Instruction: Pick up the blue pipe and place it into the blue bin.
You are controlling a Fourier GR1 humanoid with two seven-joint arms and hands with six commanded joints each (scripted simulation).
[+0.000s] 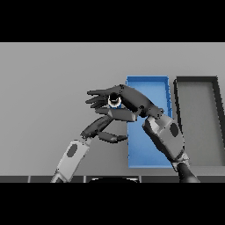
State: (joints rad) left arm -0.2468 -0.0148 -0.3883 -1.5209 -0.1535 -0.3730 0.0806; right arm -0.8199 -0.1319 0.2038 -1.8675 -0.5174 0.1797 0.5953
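Blue pipe (pixel 115 100) held in right robot hand (pixel 127 100).

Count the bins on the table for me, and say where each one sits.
2. The blue bin lies right of centre, partly covered by the right arm. The dark grey bin lies beside it, further right. No other bins show, though the arms hide some of the table.

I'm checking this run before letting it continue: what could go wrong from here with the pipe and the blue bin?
1. The right hand curls round the blue pipe, of which little shows; it may slip.
2. The pipe hangs left of the blue bin, over the table; released now, it would probably miss.
3. The left hand sits just under the right one, so they could collide. The dark bin stands beside the blue one.
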